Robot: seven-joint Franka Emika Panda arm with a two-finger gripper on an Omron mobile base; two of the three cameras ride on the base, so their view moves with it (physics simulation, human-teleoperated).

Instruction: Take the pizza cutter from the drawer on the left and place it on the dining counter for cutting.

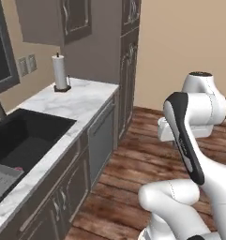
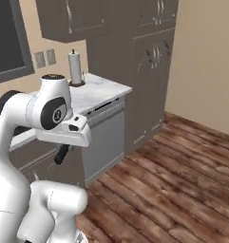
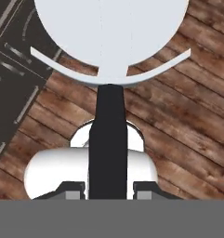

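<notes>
One item held: pizza cutter [image 3: 108, 116] is clamped in the tool [image 3: 108, 188], black handle running straight up between the two fingertips [image 3: 72, 189].
step: carry phase — cutter is out of the drawer and hanging over the wooden floor [image 3: 187, 116], not yet at the dining counter.
tool state: clenched on the cutter handle, fingertips tight on both sides.
cutter position: handle inside the tool, wheel blade directly beyond the tips; in the right base view a dark stub [image 2: 62, 154] below the hand is probably the handle, too small to be sure.
cutter look: short thick black handle, big round silvery-white wheel, thin pale curved guard across the wheel's lower edge.
surroundings: dark cabinet fronts [image 3: 13, 69] off to one side of the tool, well below it.
next move: get to the dining counter, bring the tool low over the marble top, lay the cutter flat, then release.
risk: heavy wheel end may pivot in the grip.
</notes>
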